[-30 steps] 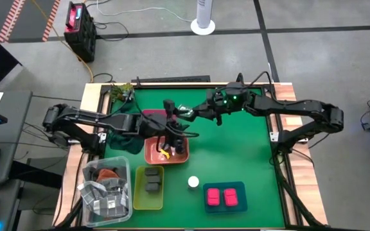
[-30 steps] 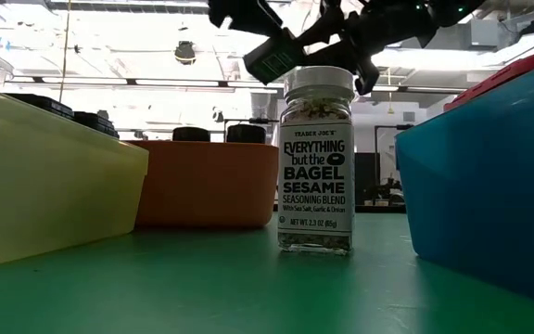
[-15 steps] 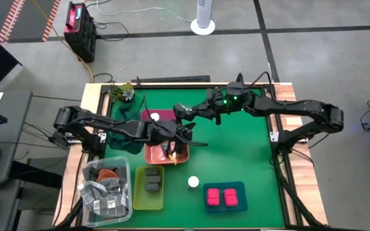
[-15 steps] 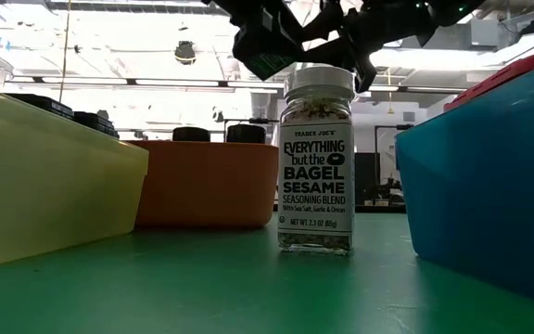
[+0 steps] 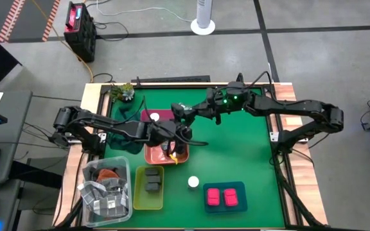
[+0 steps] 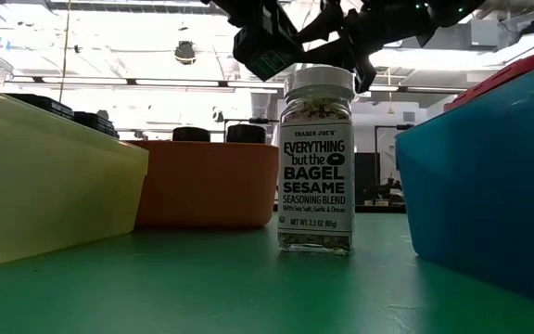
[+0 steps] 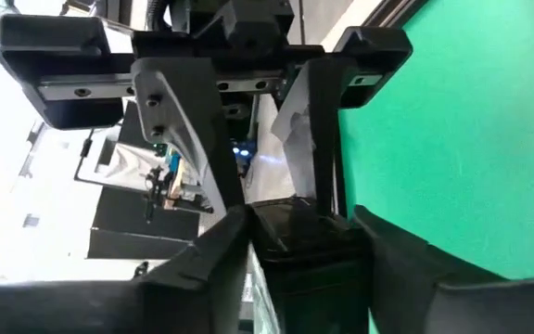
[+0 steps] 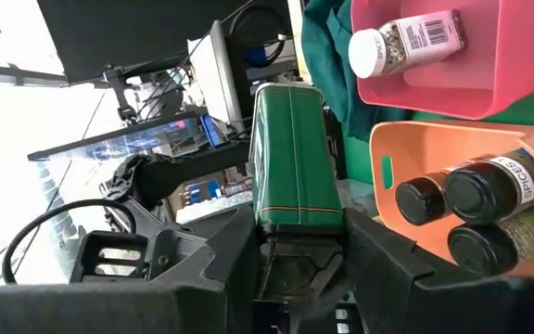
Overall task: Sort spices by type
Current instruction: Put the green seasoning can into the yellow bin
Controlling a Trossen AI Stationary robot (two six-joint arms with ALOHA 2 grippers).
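Right gripper [image 8: 299,243] — green box [image 8: 290,158] (clamped)

Green tabletop [image 5: 236,154], left end effector [image 5: 177,146] over orange tray [image 5: 153,155], right end effector [image 5: 180,110] above dark red tray [image 5: 162,114] with white-capped jar [image 5: 154,117], yellow tray [image 5: 148,189] with two dark boxes [image 5: 151,179], blue tray [image 5: 225,196] with two pink boxes [image 5: 224,197], lone white-capped jar [image 5: 193,183], clear bin [image 5: 106,187] of grey packets

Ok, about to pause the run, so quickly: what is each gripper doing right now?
Left gripper: at the orange tray, open or closed cannot be told.
Right gripper: closed, holding a green box.
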